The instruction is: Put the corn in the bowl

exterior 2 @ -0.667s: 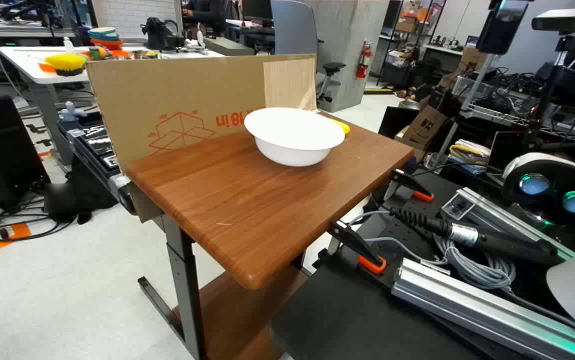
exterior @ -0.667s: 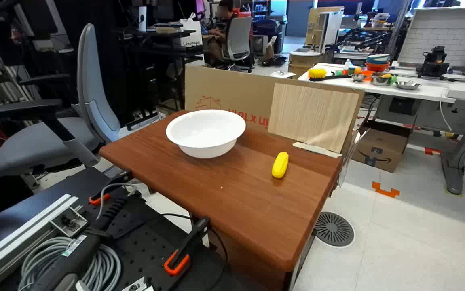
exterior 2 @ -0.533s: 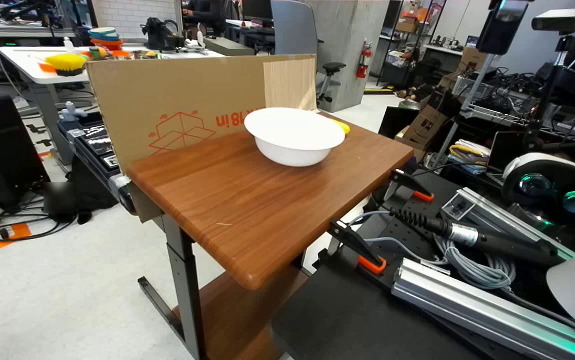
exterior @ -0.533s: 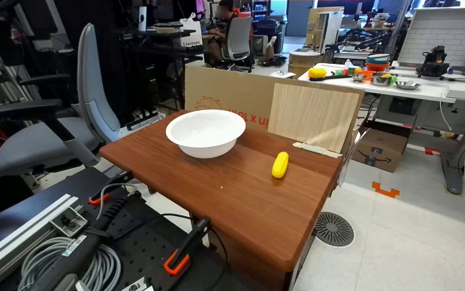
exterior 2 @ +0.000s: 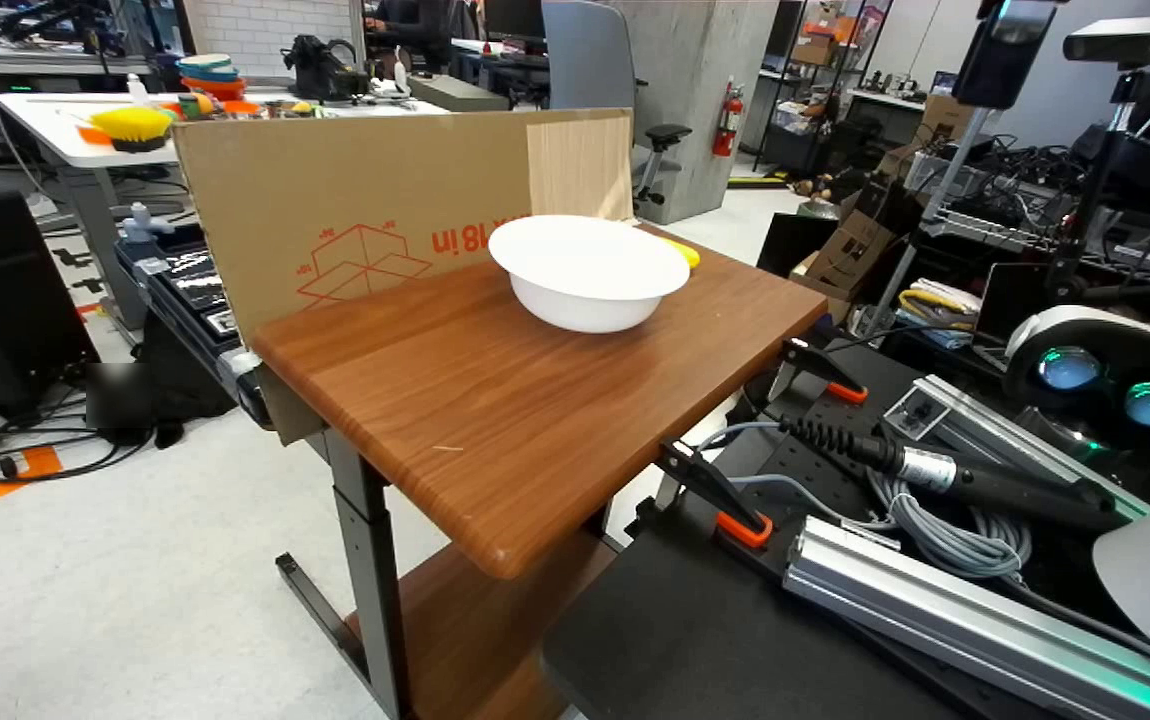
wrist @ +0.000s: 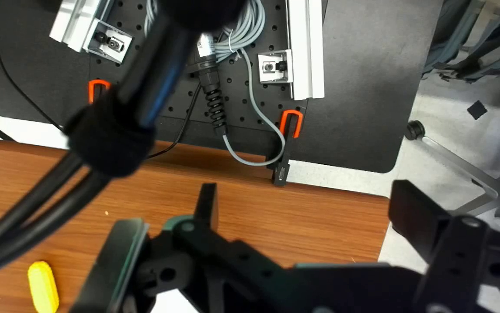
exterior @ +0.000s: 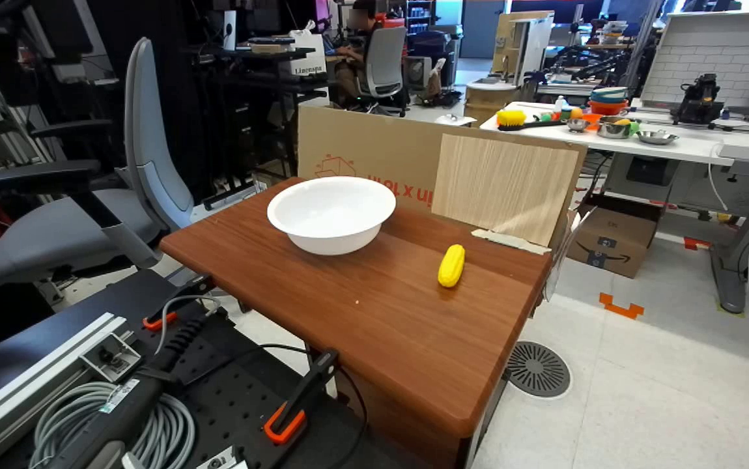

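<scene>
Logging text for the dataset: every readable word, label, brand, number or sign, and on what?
"Linenspa": white bag.
"in x 18 in": cardboard panel, upside down, partly covered.
Curved arrow, wordless: carton.
Too small or blurred: cable connector label, carton tape print, marks around panel's box drawing.

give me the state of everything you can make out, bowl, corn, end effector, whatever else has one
White bowl: upright on the wooden table, nothing seen inside
Corn: lying lengthwise on the table, outside the bowl
End effector: open, holding nothing
Grey cable: partly coiled on the black bench
Cardboard panel: standing upright along the table's edge
</scene>
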{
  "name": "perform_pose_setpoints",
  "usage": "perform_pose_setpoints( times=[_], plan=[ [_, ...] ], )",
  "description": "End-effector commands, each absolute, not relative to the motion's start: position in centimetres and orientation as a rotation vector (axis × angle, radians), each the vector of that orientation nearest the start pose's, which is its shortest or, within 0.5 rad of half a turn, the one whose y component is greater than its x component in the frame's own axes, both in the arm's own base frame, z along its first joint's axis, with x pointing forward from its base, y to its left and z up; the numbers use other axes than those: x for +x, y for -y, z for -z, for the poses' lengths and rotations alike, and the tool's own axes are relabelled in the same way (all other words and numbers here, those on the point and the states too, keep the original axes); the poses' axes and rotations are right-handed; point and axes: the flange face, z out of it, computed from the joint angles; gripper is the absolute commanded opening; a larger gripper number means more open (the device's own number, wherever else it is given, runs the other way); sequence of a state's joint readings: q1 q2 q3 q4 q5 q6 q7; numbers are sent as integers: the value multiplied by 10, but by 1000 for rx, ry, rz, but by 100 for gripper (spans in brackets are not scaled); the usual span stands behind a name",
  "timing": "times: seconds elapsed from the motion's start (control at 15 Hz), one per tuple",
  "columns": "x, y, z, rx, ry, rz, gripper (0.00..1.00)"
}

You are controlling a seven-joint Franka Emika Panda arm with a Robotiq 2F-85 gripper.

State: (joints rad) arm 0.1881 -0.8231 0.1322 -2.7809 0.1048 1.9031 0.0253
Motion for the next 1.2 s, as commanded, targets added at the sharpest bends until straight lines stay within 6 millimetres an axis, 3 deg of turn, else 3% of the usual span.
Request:
perform_pose_setpoints(
  times=[0.0,0.87,1.07,1.13],
  plan=[
    [278,-97,-427,-3130,335,-90,100],
    [278,-97,-427,-3130,335,-90,100],
    [300,-87,-428,-3128,349,-103,100],
    [315,-75,-429,-3119,293,-84,100]
  ],
)
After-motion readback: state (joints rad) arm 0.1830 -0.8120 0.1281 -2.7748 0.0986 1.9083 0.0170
